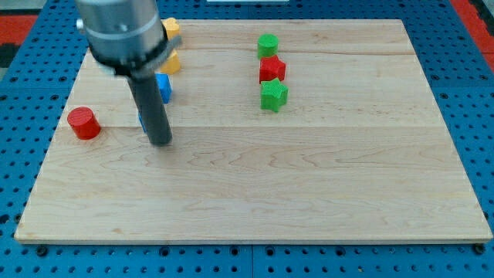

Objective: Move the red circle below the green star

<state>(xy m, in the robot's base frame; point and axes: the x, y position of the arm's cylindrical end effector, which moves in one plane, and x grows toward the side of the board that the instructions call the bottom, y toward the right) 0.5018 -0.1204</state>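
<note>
The red circle (82, 123) lies near the board's left edge. The green star (273, 95) sits right of centre near the view's top, directly below a red star (272, 69) and a green circle (267, 45). My tip (160, 141) rests on the board to the right of the red circle, about a hundred pixels away and slightly lower. The green star is far to the right of my tip and a little higher.
A blue block (163, 87) sits just behind the rod, partly hidden by it. Two yellow blocks (170, 62) (170, 29) lie above it near the top left. The wooden board (309, 193) is ringed by a blue pegboard.
</note>
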